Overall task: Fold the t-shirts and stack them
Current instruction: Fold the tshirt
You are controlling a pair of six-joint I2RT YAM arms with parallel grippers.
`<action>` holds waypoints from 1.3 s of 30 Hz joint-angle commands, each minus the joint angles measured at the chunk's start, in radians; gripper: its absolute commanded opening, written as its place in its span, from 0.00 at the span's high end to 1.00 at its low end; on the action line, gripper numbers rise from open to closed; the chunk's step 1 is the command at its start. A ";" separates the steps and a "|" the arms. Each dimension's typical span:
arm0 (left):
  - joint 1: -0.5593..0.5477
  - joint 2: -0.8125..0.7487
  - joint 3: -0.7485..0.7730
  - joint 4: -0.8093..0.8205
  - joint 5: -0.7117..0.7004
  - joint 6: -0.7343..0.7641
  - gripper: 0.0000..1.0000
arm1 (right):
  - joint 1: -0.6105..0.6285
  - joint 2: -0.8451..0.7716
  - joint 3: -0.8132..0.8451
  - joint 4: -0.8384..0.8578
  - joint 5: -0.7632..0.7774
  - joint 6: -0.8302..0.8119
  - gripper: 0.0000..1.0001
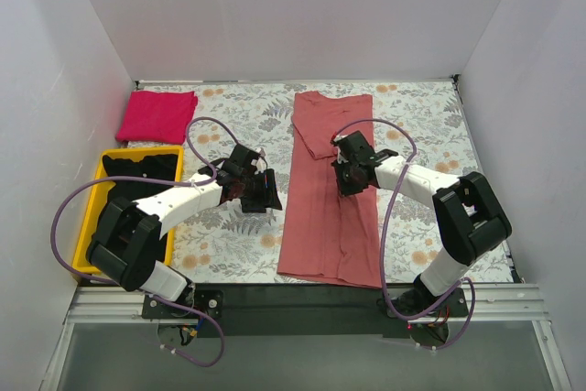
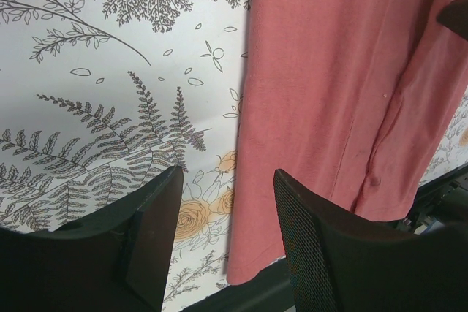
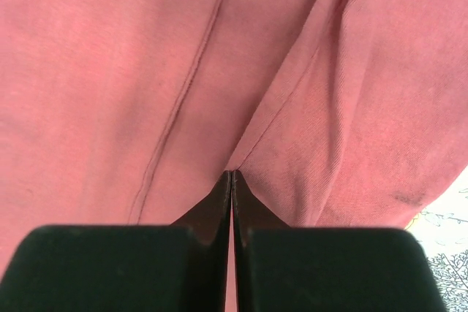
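A dusty salmon-red t-shirt [image 1: 322,226] lies folded into a long strip down the middle of the table. My right gripper [image 1: 349,180] rests on its upper half. In the right wrist view that gripper [image 3: 232,174] is shut, its tips pinching a seamed fold of the shirt [image 3: 110,71]. My left gripper [image 1: 266,191] hovers just left of the strip. Its jaws are open and hold nothing [image 2: 227,177], and the shirt's left edge [image 2: 329,71] runs past the right finger. A magenta-pink t-shirt [image 1: 157,116] lies folded at the back left.
A yellow bin [image 1: 92,217] stands at the left edge, with black t-shirts [image 1: 139,169] inside. The floral tablecloth [image 1: 233,244] covers the table. White walls close in the back and both sides. The table's dark front edge [image 2: 248,294] is near the shirt's bottom hem.
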 commanded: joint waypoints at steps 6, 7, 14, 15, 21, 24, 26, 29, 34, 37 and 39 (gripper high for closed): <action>0.001 -0.022 -0.001 -0.009 -0.012 -0.003 0.49 | 0.014 0.002 0.053 -0.047 -0.029 0.003 0.99; 0.001 -0.024 -0.002 -0.009 -0.013 -0.003 0.49 | 0.015 0.002 0.055 -0.049 -0.029 0.003 0.99; 0.001 -0.022 -0.007 -0.009 -0.015 -0.006 0.49 | 0.026 0.060 0.061 -0.049 -0.107 -0.013 0.99; 0.001 -0.021 -0.005 -0.011 -0.015 -0.006 0.49 | 0.027 0.067 0.062 -0.049 -0.115 -0.014 0.99; -0.001 -0.027 -0.007 -0.011 -0.013 -0.006 0.48 | 0.029 0.095 0.084 -0.047 -0.159 -0.026 0.91; 0.001 -0.030 -0.004 -0.011 -0.012 -0.007 0.49 | 0.029 0.074 0.085 -0.052 -0.187 -0.025 0.79; 0.001 -0.034 -0.001 -0.012 -0.010 -0.009 0.49 | 0.032 0.023 0.081 -0.065 -0.189 -0.020 0.76; -0.001 -0.042 0.010 -0.015 -0.007 -0.009 0.48 | 0.038 -0.055 0.058 -0.094 -0.150 -0.005 0.73; -0.001 -0.051 0.025 -0.023 0.008 -0.012 0.49 | 0.044 -0.153 -0.037 -0.167 -0.103 0.038 0.72; -0.007 -0.058 0.027 -0.027 0.014 -0.015 0.48 | 0.055 -0.193 -0.091 -0.170 -0.106 0.069 0.71; -0.015 -0.059 0.025 -0.029 0.014 -0.018 0.49 | 0.066 -0.204 -0.136 -0.168 -0.121 0.087 0.70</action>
